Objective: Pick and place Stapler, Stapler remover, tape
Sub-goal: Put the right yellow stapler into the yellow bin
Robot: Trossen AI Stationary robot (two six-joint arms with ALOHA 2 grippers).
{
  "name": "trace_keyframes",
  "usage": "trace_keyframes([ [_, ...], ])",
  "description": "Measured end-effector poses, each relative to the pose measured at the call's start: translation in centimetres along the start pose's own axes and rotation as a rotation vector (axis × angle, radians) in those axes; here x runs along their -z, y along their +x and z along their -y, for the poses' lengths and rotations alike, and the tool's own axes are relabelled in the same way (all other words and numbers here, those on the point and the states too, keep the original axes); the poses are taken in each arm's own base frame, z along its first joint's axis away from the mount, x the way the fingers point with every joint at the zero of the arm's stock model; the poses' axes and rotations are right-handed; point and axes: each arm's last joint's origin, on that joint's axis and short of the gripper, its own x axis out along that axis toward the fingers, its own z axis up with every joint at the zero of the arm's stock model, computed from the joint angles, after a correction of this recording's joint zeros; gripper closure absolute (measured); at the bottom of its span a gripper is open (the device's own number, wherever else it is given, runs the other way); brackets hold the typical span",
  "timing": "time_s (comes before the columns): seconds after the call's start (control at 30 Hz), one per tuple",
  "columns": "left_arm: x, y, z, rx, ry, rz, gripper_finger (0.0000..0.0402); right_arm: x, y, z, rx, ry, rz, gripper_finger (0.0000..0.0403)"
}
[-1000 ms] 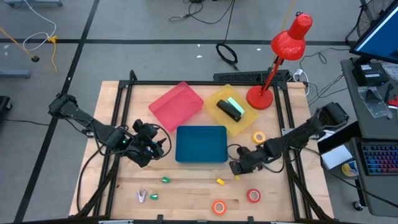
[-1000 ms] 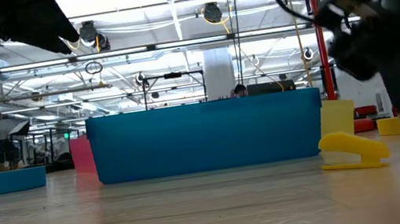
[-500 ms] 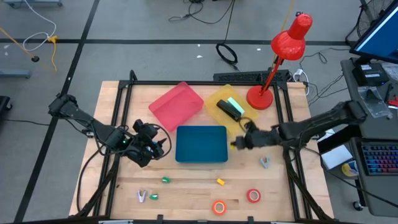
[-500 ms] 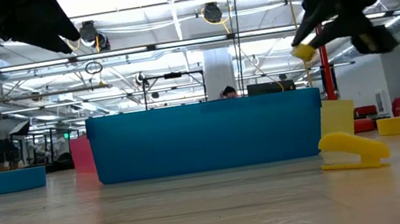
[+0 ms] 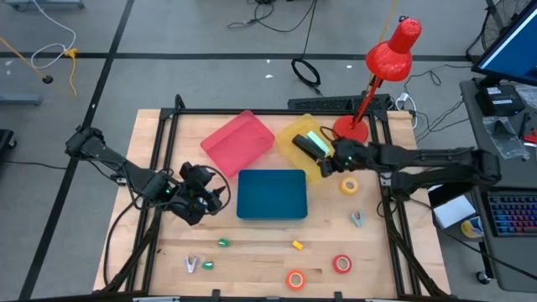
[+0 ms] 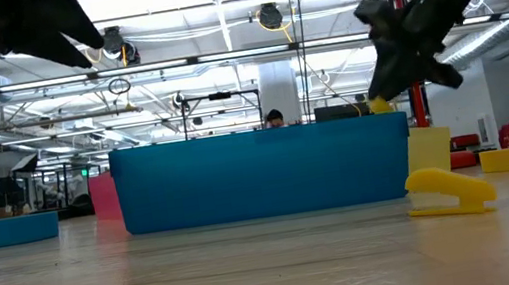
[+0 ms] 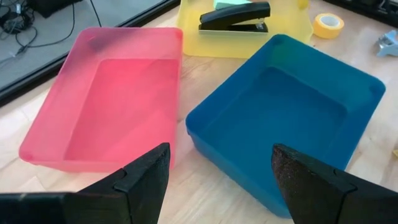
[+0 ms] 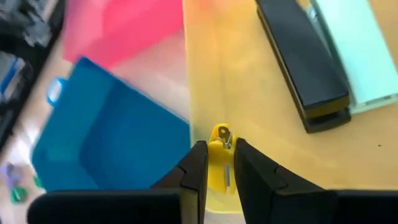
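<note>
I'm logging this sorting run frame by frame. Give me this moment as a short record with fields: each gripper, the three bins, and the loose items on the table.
right gripper: shut on a small yellow stapler, above the yellow bin
left gripper: open, empty, left of the blue bin
yellow bin: holds a black stapler and a mint-green stapler
pink bin: empty
blue bin: empty
loose tape: yellow roll, red roll, orange roll

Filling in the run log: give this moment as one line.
right tool: shut on small yellow stapler, above yellow bin | left tool: open, waiting left of blue bin
</note>
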Motion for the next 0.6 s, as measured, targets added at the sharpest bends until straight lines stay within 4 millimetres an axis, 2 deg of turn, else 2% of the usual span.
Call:
trace_keyframes([
  [0.37,0.0,0.0,0.1,0.004,-0.073,0.002,0.0128,-1.4,4.0,1.7,0.026,-0.100,-0.100,0.0348],
  [0.6,-0.2,0.0,0.3,0.023,-0.115,0.013,0.0128,-1.7,5.8,3.0,0.030,-0.125,-0.182,0.0347],
])
